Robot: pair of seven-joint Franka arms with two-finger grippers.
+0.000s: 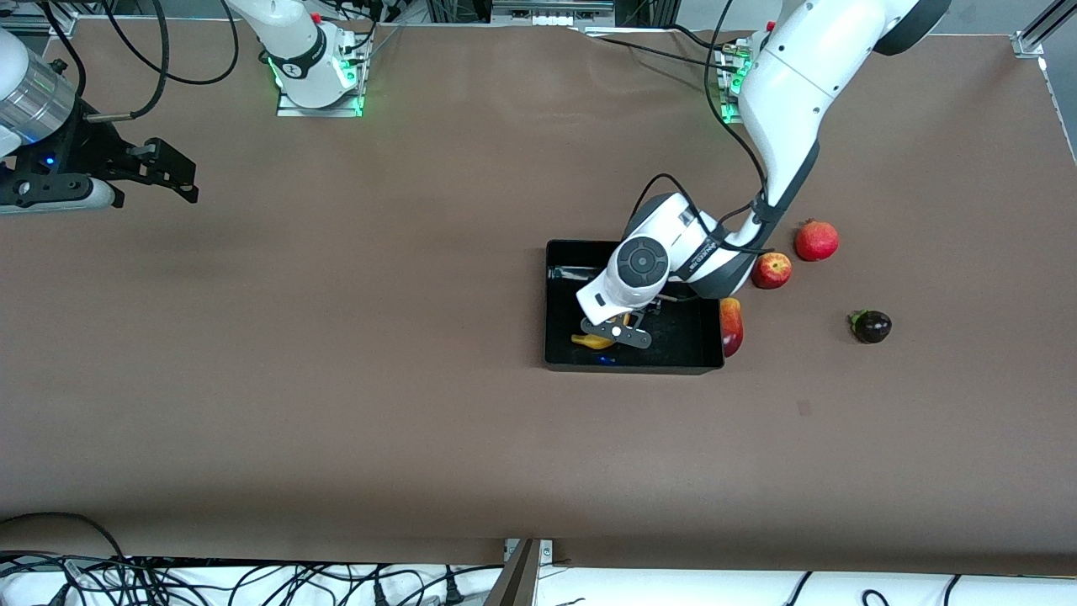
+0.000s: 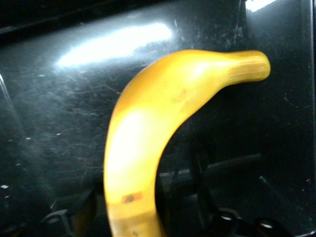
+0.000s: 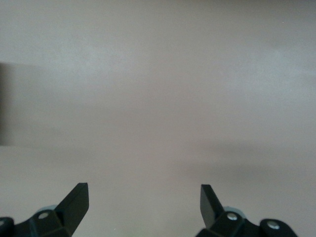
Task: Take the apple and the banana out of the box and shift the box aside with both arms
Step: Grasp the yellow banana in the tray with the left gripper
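Banana (image 1: 591,341) lay lowest in the front view, inside the black box (image 1: 555,303), on the box floor in its camera-side part. Left pincer (image 1: 618,330) was down in the box right at the banana, w/ the yellow body showing just under & beside the black fingers. Left wrist view showed the banana (image 2: 148,148) filling the frame, curved, stem end up against the glossy box floor (image 2: 59,123). Left pincer was not yet clamped on the fruit, still loose around it.

Long red-yellow fruit (image 1: 731,326) sat on the desk (image 1: 336,379) touching the box's outer wall at the left arm's end. Red apple (image 1: 771,270) was just beside the left arm's wrist, farther from the camera than that long fruit. Rounder red fruit (image 1: 816,240) lay near the apple, a bit farther from the camera & more toward the left arm's end. Dark purple fruit (image 1: 872,326) sat apart from the rest, further toward that end.

Right pincer (image 1: 160,172) hung over bare desk at the right arm's end, well apart from box & fruits, waiting. Right wrist view showed its fingers (image 3: 74,200) spread wide, nothing btwn them.
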